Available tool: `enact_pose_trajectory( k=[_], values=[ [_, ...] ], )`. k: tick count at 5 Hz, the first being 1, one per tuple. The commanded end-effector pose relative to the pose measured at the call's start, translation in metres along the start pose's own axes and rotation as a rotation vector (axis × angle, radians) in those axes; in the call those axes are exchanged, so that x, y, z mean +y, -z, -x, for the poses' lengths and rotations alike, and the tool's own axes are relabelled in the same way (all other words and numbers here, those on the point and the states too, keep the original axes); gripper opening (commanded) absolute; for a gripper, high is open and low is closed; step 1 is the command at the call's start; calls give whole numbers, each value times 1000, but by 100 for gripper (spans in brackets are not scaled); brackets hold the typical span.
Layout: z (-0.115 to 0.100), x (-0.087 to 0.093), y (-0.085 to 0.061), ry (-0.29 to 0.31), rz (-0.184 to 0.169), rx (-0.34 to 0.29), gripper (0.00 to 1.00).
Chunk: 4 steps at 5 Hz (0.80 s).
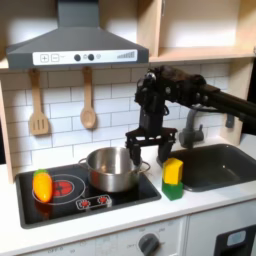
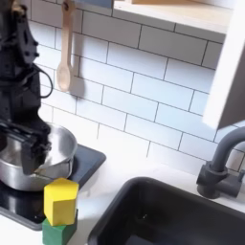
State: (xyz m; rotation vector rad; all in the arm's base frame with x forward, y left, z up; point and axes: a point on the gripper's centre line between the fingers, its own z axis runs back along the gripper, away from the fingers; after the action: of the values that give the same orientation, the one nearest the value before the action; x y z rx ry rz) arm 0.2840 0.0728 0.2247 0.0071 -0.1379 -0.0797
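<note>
Steel gleamed where the pot sat on the stove, and the gripper hung just above its right rim, jaws spread and empty. A yellow block stood on a green block beside the sink, clear of the burners.

1. Place: a toy play kitchen, small in build.
2. White tile backsplash across the rear wall, at 12 o'clock.
3. Grey range hood with knobs, upper 11 o'clock.
4. Black stovetop with a red-ringed burner, 7 o'clock.
5. Wooden spatula and wooden spoon hung on the tiles, 10 o'clock.
6. Dark sink with grey faucet, 3 o'clock.
7. Wooden shelf, 1 o'clock.
</note>
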Motion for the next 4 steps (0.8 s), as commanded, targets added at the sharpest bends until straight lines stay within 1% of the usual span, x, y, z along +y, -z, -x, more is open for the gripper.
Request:
enact_pose_trajectory(
  k=[1, 3, 4],
  values=[
    [23, -6, -6, -22, 0, -1, 100],
    [45, -11, -9, -24, 7, 24, 100],
    [50, -13, -11, -20, 10, 27, 100]
  ],
)
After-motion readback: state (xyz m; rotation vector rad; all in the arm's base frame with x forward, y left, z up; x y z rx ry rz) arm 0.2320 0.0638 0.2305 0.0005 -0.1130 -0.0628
